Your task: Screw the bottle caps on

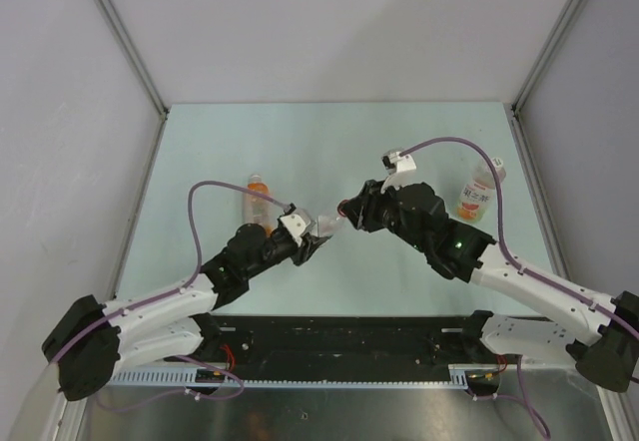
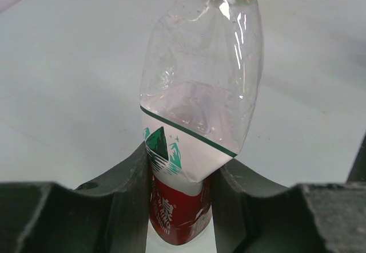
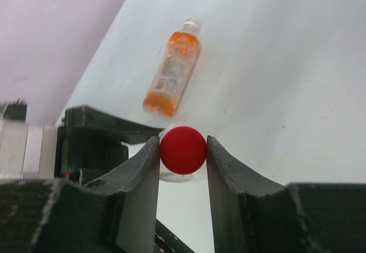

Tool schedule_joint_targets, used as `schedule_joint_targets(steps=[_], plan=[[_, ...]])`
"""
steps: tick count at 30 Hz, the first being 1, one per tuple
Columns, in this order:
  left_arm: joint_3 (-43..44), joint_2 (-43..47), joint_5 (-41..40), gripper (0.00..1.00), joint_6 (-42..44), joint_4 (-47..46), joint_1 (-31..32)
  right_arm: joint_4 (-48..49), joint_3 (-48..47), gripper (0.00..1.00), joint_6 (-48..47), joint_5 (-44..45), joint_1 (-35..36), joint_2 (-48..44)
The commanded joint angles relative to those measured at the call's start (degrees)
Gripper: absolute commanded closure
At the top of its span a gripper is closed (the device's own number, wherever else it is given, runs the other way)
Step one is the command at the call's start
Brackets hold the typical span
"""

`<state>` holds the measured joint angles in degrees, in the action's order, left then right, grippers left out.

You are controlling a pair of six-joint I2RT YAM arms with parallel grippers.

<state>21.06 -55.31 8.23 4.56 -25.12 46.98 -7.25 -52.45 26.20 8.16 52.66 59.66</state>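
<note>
My left gripper [image 1: 311,244] is shut on the lower body of a clear bottle with a red-and-white label [image 2: 200,93], held off the table with its neck pointing at my right gripper. My right gripper [image 1: 345,213] is shut on the red cap [image 3: 183,149], which sits against the mouth of that bottle; the clear rim shows just behind the cap [image 3: 174,177]. An orange-liquid bottle [image 1: 260,195] lies on its side behind the left gripper, with a white cap on it [image 3: 193,23]. A third bottle [image 1: 476,195] stands upright at the right with a white cap [image 1: 496,170].
The pale green table [image 1: 329,142] is fenced by grey walls with metal posts at the left [image 1: 125,42] and right [image 1: 554,42]. Purple cables loop over both arms. A black rail [image 1: 339,346] runs along the near edge.
</note>
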Motion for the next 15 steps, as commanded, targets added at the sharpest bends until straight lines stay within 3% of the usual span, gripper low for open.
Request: schedule_joint_targets(steps=[1,4,6,12,15], plan=[[6.05,-1.56,-11.16,1.0,0.69,-10.95,2.27,-0.85,-0.19,1.0,14.29,13.19,1.63,2.36],[6.13,-2.97,-13.4,1.0,1.23,-11.47,2.83,-0.8,-0.5,0.99,17.75,16.28,1.56,3.11],[5.89,-3.78,-14.11,1.0,1.59,-11.75,3.05,-0.7,-0.96,0.92,18.23,16.34,1.41,3.56],[3.87,-5.84,-13.3,1.0,1.17,-11.88,3.29,0.04,-3.3,0.59,11.34,8.1,-0.4,3.26],[2.25,-5.98,-12.51,1.0,0.32,-11.83,3.29,1.04,-4.59,0.38,5.12,1.31,-2.15,1.92]])
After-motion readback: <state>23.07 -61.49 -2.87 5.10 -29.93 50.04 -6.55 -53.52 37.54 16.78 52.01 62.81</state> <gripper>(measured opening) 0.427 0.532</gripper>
